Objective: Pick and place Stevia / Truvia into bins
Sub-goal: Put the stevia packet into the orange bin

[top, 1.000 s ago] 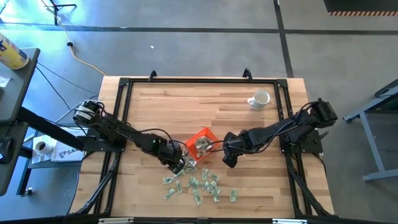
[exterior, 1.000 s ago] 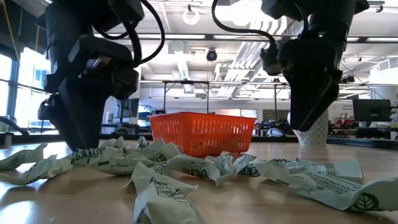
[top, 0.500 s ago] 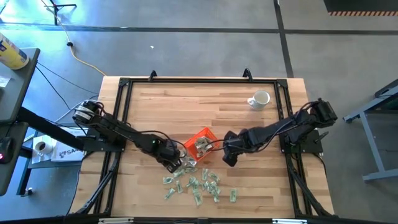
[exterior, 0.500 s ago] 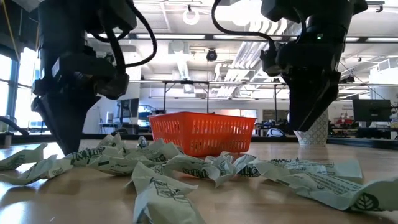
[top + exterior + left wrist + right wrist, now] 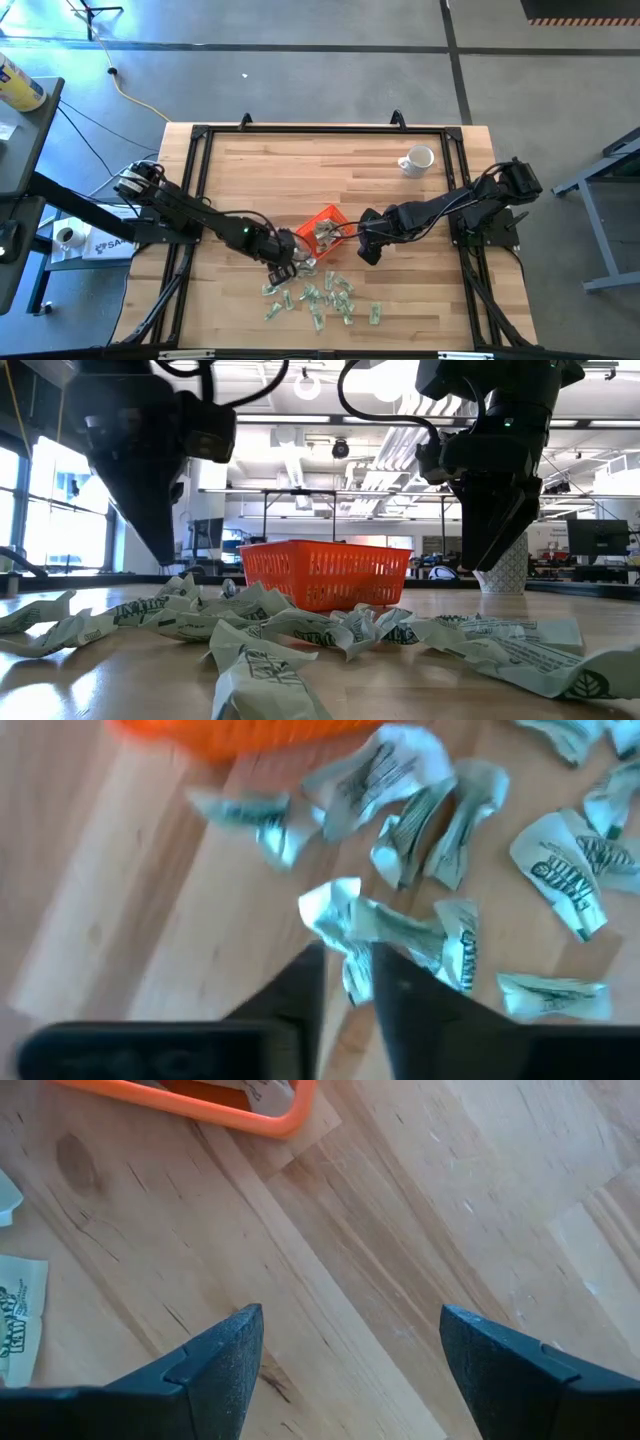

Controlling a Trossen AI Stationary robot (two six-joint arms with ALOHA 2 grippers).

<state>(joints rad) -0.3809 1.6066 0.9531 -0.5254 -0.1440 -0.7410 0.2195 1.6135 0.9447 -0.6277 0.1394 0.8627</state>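
Many pale green and white sachets (image 5: 322, 296) lie scattered on the wooden table near its front edge; they also show in the low view (image 5: 300, 630). The orange tray (image 5: 322, 228) stands just beyond them with a few sachets inside. My left gripper (image 5: 284, 264) hovers at the tray's near left, over the pile's left end, and is slightly open and empty. My right gripper (image 5: 368, 252) is open and empty above bare wood (image 5: 345, 1370), to the right of the tray's corner (image 5: 290, 1115). My left gripper holds nothing between its two fingertips (image 5: 305, 985). The fingers come from above, slanting down. A crumpled sachet lies on the table beyond the fingertips, among the other sachets.
A white mug (image 5: 418, 159) stands at the table's far right. A black frame (image 5: 320, 130) runs around the tabletop. Bare wood lies behind the tray and on the left half of the table.
My left gripper has risen clear of the pile. My right gripper has kept still.
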